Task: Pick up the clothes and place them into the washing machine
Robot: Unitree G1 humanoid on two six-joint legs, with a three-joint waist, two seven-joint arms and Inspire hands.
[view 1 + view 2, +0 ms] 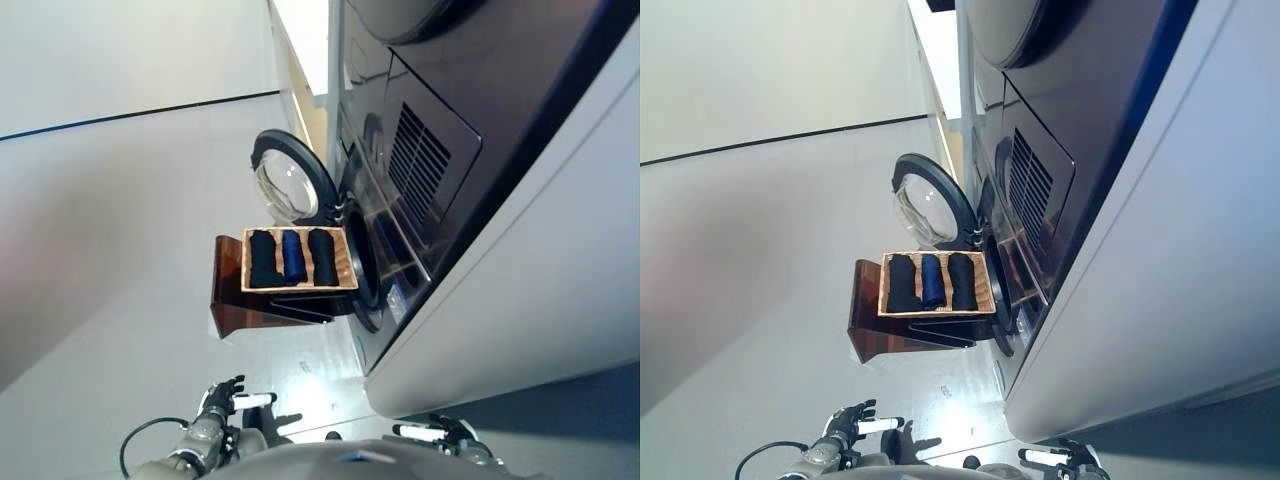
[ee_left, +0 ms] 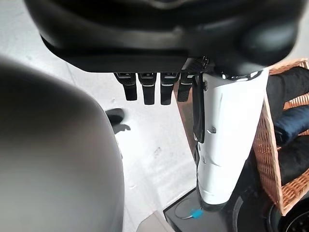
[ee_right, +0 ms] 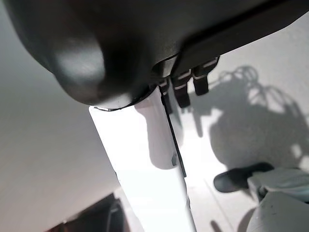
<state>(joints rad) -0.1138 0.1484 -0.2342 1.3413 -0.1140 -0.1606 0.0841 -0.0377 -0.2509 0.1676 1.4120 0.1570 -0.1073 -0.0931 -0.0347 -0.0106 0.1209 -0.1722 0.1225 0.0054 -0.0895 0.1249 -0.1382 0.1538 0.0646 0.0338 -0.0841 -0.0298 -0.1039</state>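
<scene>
Left robot hand [image 1: 222, 397] low, relaxed, right robot hand [image 1: 440, 434] likewise

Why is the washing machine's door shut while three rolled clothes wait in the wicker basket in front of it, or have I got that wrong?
One detail is off: the washing machine's round door stands open, as the left eye view shows. The three rolled clothes do lie in the wicker basket before it.

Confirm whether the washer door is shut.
No: the round washer door stands swung open, away from the drum opening, behind the basket of rolled clothes.
</scene>
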